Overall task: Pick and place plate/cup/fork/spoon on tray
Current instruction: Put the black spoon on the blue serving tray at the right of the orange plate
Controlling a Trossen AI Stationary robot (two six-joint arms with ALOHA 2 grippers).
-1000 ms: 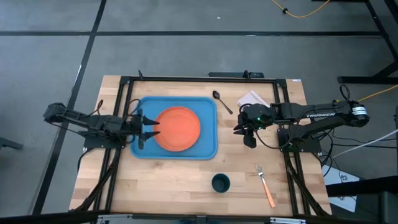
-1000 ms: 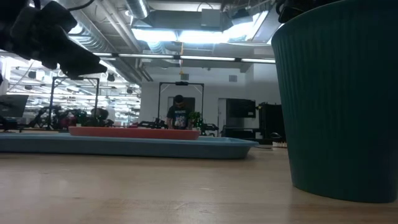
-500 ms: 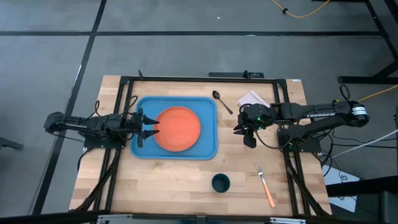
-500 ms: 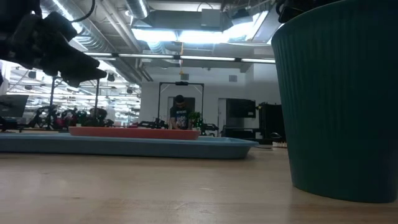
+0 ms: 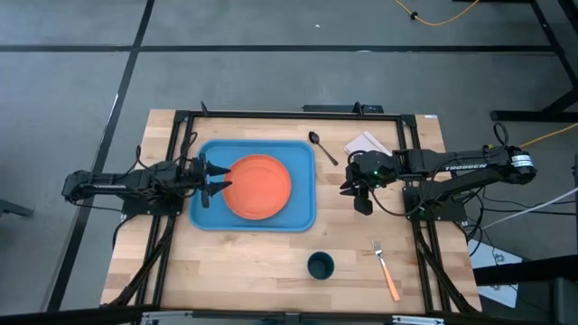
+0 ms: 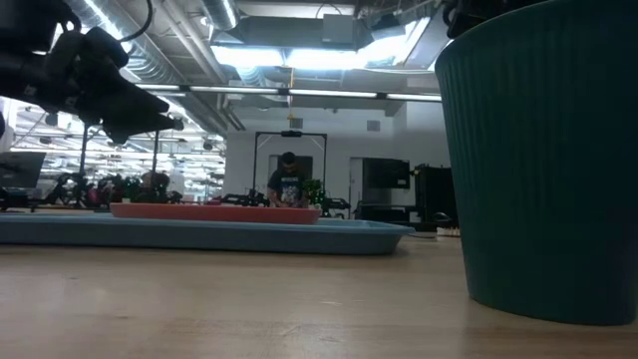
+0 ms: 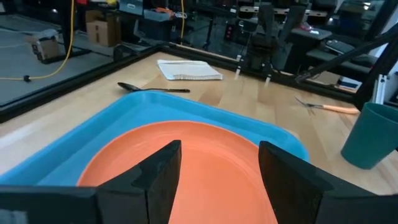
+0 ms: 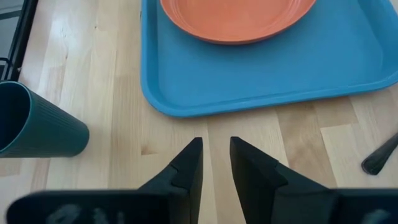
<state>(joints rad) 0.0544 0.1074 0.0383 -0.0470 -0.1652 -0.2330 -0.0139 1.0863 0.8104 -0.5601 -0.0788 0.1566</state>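
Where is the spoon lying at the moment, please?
In the high view the spoon lies on the bare table, just beyond the tray's far right corner, beside the white pad.

My plate (image 5: 259, 187) is a flat, even orange, sitting on the light-blue tray (image 5: 302, 217). The cup (image 5: 321, 265) is dark teal with fine vertical ribbing down its side. The fork (image 5: 385, 270) has silver tines and an orange handle, and the spoon (image 5: 321, 145) is blackish all over. The white pad (image 5: 368, 144) shows faint layered edges. My left gripper (image 5: 219, 187) and right gripper (image 5: 360, 202) are both matte black. The table (image 5: 244, 280) is pale wood in butcher-block strips, framed by black rails; the floor (image 5: 271, 81) beyond is grey with dark lines.
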